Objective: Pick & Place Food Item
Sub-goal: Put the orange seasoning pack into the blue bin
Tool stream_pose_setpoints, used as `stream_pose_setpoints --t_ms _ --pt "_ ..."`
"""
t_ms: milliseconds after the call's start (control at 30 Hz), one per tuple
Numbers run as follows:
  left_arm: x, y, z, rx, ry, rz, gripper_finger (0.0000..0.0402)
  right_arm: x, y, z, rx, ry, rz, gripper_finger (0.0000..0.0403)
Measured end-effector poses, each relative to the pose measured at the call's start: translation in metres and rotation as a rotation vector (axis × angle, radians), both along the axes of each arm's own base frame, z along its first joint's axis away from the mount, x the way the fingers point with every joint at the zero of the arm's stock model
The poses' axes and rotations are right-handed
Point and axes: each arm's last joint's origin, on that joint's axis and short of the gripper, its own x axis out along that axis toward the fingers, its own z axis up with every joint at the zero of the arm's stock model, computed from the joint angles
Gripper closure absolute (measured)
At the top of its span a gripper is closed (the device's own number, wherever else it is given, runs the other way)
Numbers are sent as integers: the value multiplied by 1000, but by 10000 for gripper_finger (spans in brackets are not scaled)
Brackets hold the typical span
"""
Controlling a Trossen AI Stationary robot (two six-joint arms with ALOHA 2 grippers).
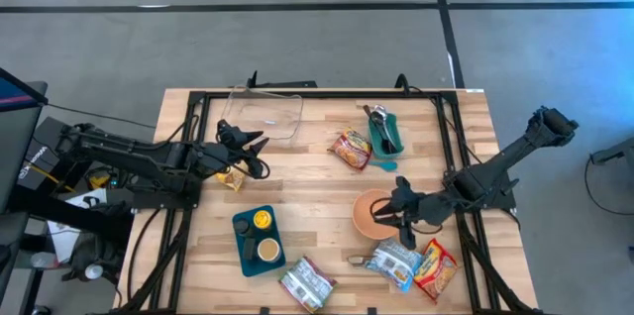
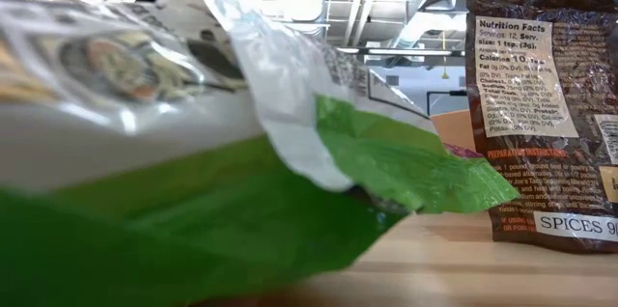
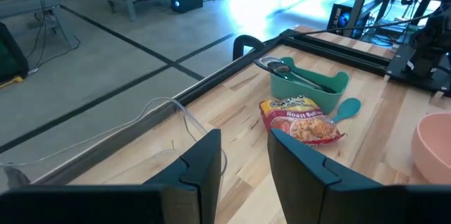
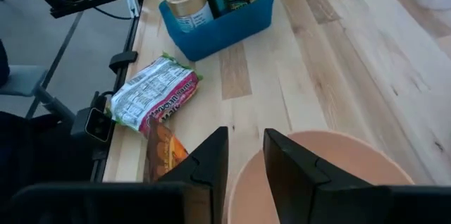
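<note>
Two dark arms reach over a wooden worktop (image 1: pixel 317 206) strewn with food packets. The right tool (image 1: pixel 381 214) hangs over the pink bowl (image 1: pixel 369 214), fingers slightly parted well above its rim, gripping nothing, perhaps ready to take it. The left tool (image 1: pixel 260 146), fingers parted and empty, points beside a clear container (image 1: pixel 264 112), well apart from the orange rice packet (image 1: pixel 352 149).

A crumpled green-and-white food packet (image 2: pixel 241 153) fills the near foreground; beside it a brown spice pouch (image 2: pixel 546 104) stands upright on the wooden table (image 2: pixel 463 268).
</note>
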Motion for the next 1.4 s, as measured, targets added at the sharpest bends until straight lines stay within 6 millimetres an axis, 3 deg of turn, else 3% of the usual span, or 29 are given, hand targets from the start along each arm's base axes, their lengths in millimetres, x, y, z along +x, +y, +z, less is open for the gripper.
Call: stream_pose_setpoints --t_ms 367,600,1000,1400 --pt "0 0 0 -2 -1 0 290 -9 25 -3 18 -38 14 332" --pt "0 0 0 -2 -2 0 290 8 41 -1 -22 3 18 333" --pt "0 0 0 -2 -1 0 290 43 71 7 -172 241 -20 333" --pt "1 0 2 -5 -24 0 290 49 120 13 -205 333 9 333"
